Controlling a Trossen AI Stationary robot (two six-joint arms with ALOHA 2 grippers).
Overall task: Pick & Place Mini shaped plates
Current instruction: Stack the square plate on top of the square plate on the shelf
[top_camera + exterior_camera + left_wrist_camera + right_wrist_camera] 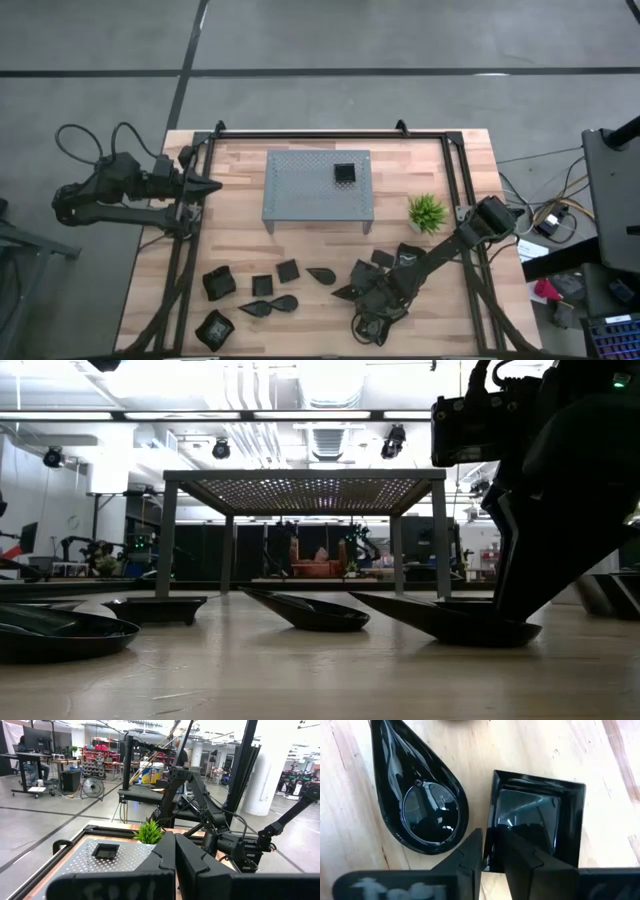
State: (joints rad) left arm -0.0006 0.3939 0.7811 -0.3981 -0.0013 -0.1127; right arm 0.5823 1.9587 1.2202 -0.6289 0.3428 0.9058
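Fingers (492, 851) straddle square plate (540, 817) rim, wrist-view only.

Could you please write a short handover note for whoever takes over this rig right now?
Right hand: down at the front right, fingers straddling the rim of a square plate, beside a teardrop plate; grip not confirmed.
Left hand: shut, empty, waiting at the table's left edge.
Done: one square plate on the rack.
Left: the remaining plates along the front.
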